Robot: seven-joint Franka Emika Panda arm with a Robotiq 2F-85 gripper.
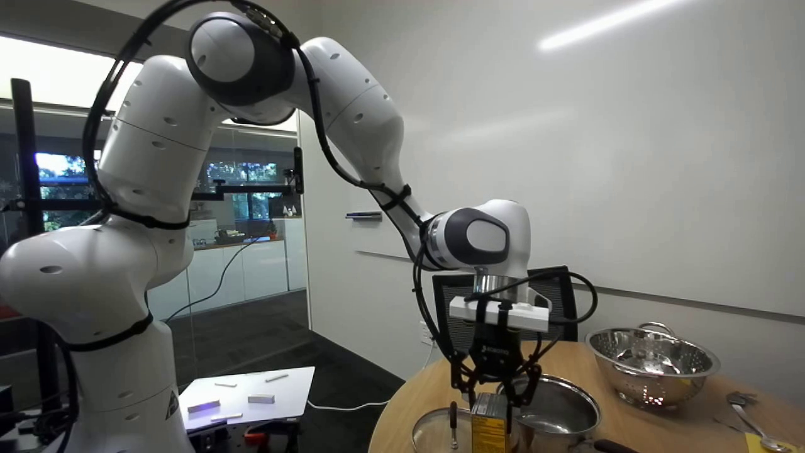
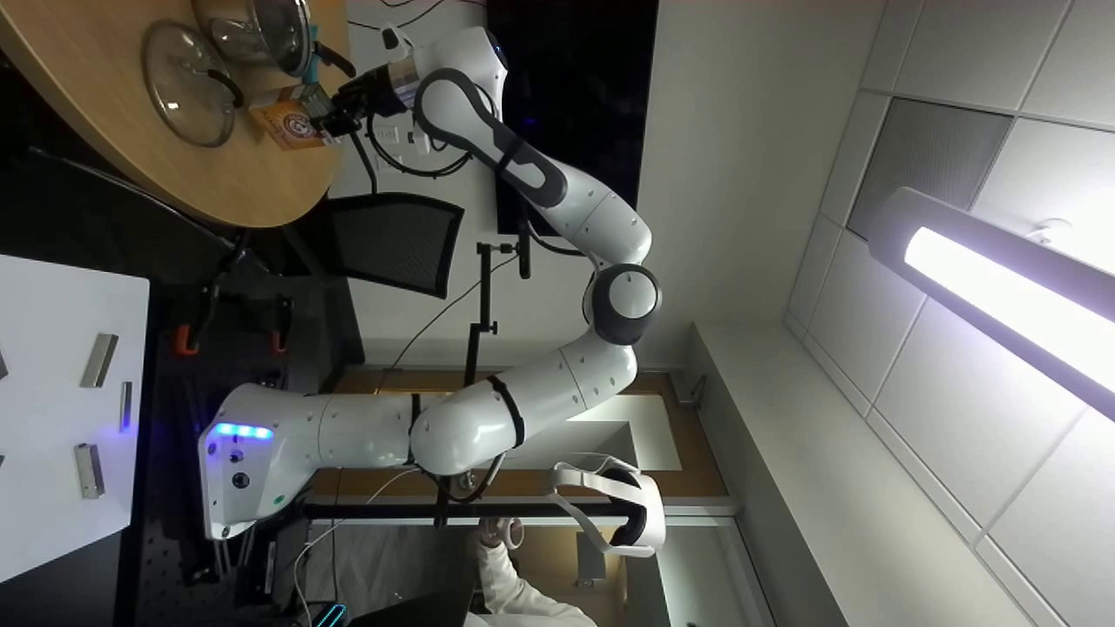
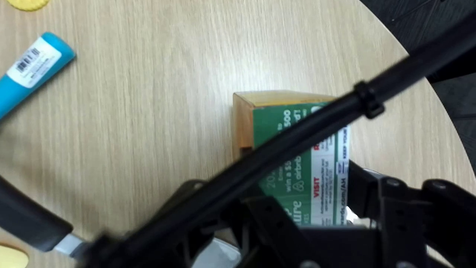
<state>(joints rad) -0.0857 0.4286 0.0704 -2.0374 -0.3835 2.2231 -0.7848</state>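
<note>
– Because my black two-fingered gripper [image 1: 492,409] pinches a small orange cardboard box with a green printed end [image 3: 319,171] by its sides, slip looks like the main risk: smooth card, small contact. Squeeze too hard and the walls could crumple

– Where's the box, and is it lifted?

– On or above the round light-wood table [image 3: 160,93], near the clear glass lid with a black grip [image 2: 183,87] and the silver metal pot [image 1: 578,402]. Can't tell whether its base touches down. Careless sideways swing: box could clip lid or pot and twist in my grip

– Anything else around, anything in the way?

– Shiny perforated metal colander [image 1: 666,387] past the pot, spoon-like metal utensil [image 1: 751,423] near it, blue rod with a white barcode label [image 3: 41,67] off to one side. My thick black cable [image 3: 308,136] cuts across the wrist view and hides part of the box, so I could misjudge contact
</note>
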